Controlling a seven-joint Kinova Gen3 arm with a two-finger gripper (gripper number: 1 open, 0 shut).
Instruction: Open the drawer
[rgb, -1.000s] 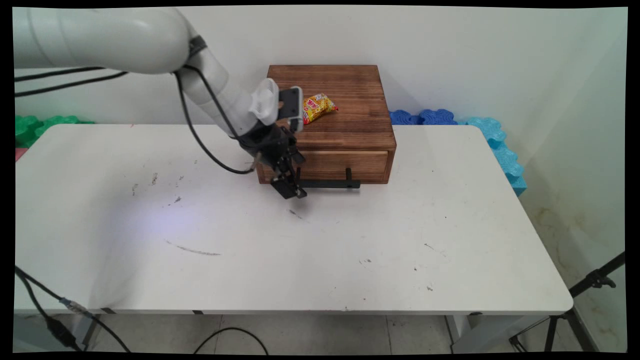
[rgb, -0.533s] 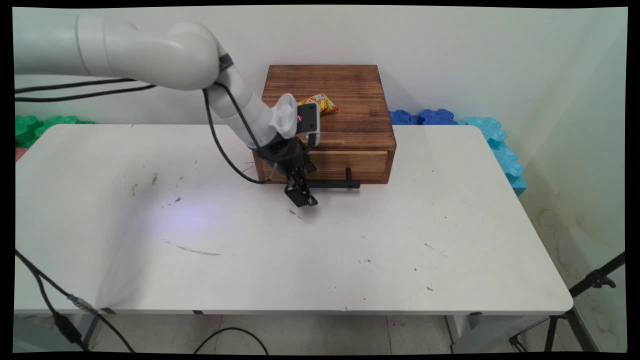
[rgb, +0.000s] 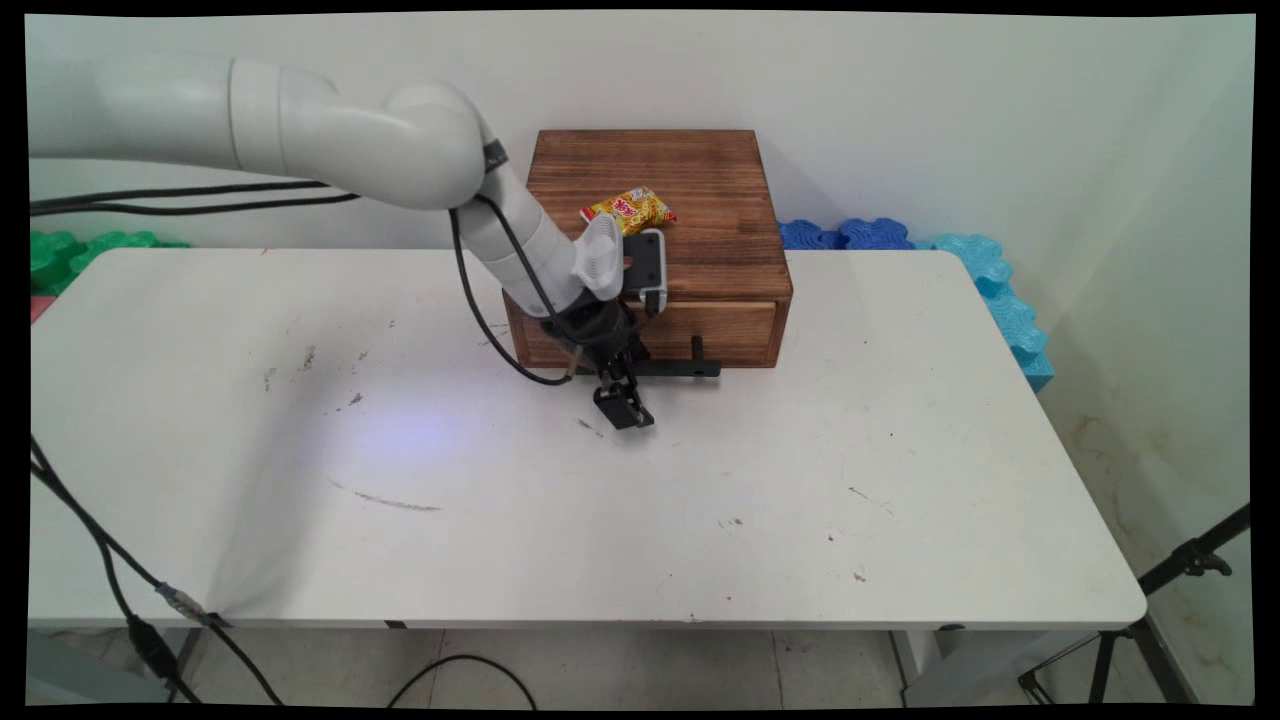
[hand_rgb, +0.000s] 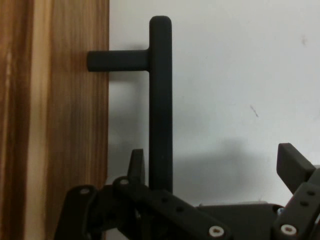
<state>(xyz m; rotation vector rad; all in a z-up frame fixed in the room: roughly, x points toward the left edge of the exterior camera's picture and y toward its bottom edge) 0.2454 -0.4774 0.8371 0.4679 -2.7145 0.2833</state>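
A brown wooden box (rgb: 690, 180) stands at the table's back, its single drawer (rgb: 715, 330) facing the near side. A black bar handle (rgb: 665, 368) juts out from the drawer front. My black gripper (rgb: 622, 408) points down at the handle's left part, open and holding nothing. In the hand view the handle (hand_rgb: 160, 100) runs up the picture beside the wooden drawer front (hand_rgb: 55, 120). It passes between the fingers of the gripper (hand_rgb: 215, 162), close to the left one (hand_rgb: 136, 164). A yellow and red snack packet (rgb: 628, 209) lies on the box's top.
The white table (rgb: 600, 520) carries scuff marks. Blue foam blocks (rgb: 960, 260) line the wall behind its right end and green ones (rgb: 80, 248) behind its left. A black tripod (rgb: 1150, 620) stands on the floor at the lower right. Cables hang at the table's left front.
The arm has swung right, carrying the gripper right and a little nearer along the drawer front, from the handle's left end towards its middle. The snack packet is more fully in view.
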